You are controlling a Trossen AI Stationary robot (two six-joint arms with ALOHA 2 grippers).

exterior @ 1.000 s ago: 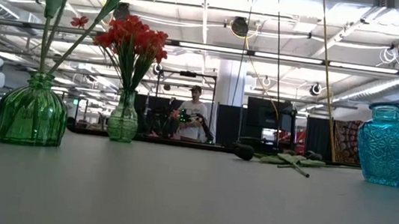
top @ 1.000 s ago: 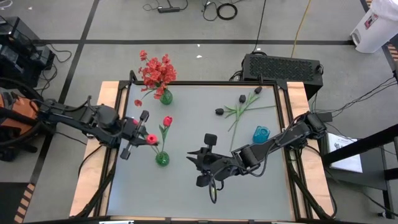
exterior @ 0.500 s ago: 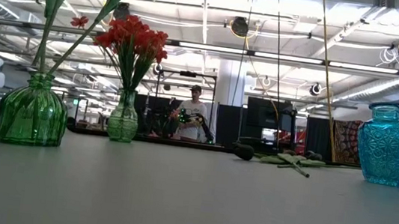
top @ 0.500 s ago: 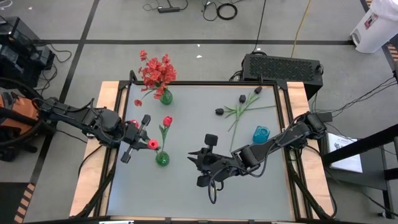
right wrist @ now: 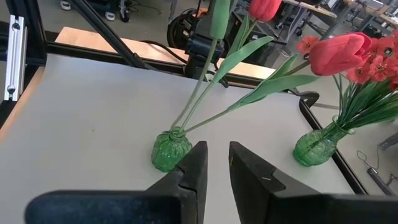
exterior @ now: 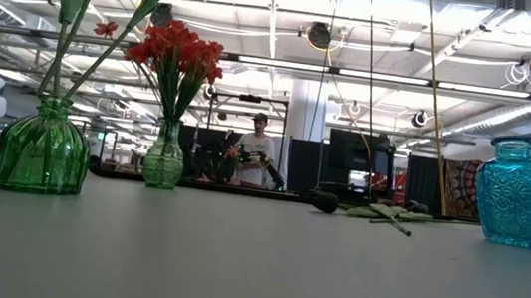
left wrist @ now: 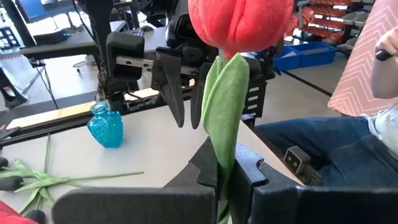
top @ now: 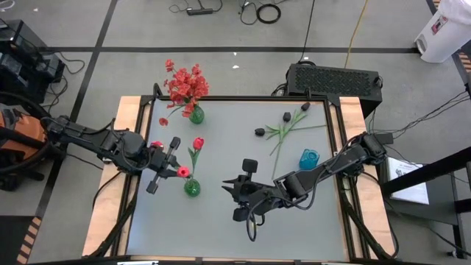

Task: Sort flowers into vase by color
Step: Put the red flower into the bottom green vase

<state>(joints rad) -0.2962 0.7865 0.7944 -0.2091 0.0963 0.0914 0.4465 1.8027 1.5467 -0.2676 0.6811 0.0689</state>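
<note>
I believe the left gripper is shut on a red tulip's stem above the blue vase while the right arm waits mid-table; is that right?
Not quite: the vase is wrong. In the high view the left gripper, shut on the red tulip, holds it just above the near green vase, which already has two other tulips. The blue vase stands empty on the right side. The right gripper does wait mid-table.

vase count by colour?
green vases: 2
blue vase: 1
total: 3
</note>
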